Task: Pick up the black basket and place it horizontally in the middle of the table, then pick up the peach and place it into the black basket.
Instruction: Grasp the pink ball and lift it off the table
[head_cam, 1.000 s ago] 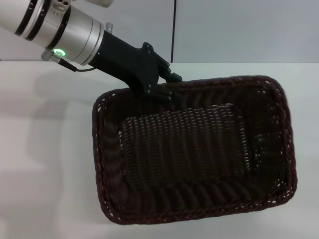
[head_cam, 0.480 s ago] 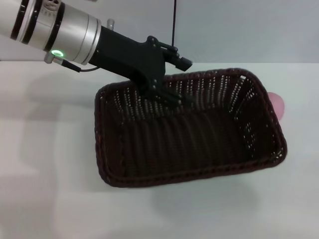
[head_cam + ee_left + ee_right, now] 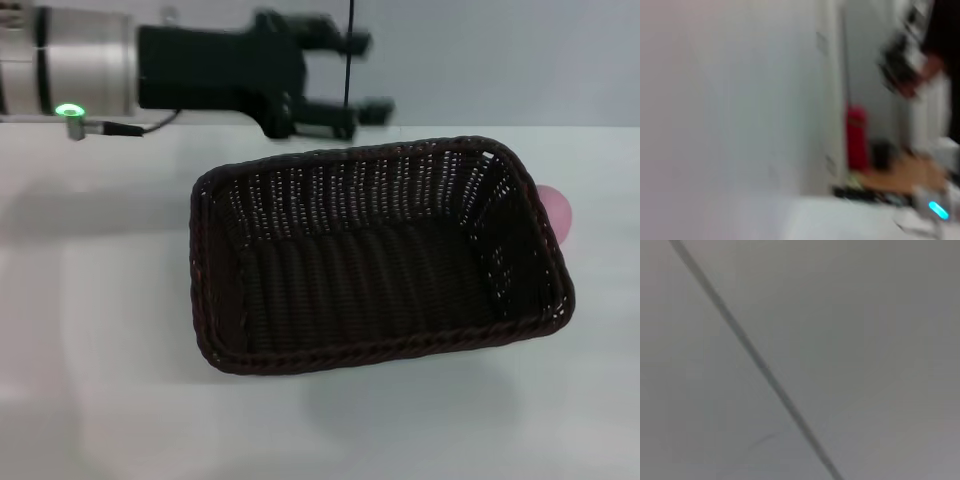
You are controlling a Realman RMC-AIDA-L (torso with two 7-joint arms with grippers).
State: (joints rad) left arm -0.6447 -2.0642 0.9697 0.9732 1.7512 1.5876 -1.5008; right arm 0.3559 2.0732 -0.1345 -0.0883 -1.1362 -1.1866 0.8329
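The black basket [image 3: 380, 255] rests on the white table [image 3: 100, 350], long side across my view, open side up and empty. The pink peach [image 3: 556, 212] lies on the table against the basket's right end, half hidden behind its rim. My left gripper [image 3: 365, 75] is open and empty, lifted above and behind the basket's far rim, clear of it. My right gripper is out of view; its wrist view shows only a grey wall with a dark line.
The table's far edge [image 3: 560, 126] meets a grey wall just behind the basket. The left wrist view shows blurred room background with a red object [image 3: 856, 135].
My left gripper has let go of the basket's far rim, opened and risen up and back. The basket now rests flat on the table, and the peach has come into view at its right.
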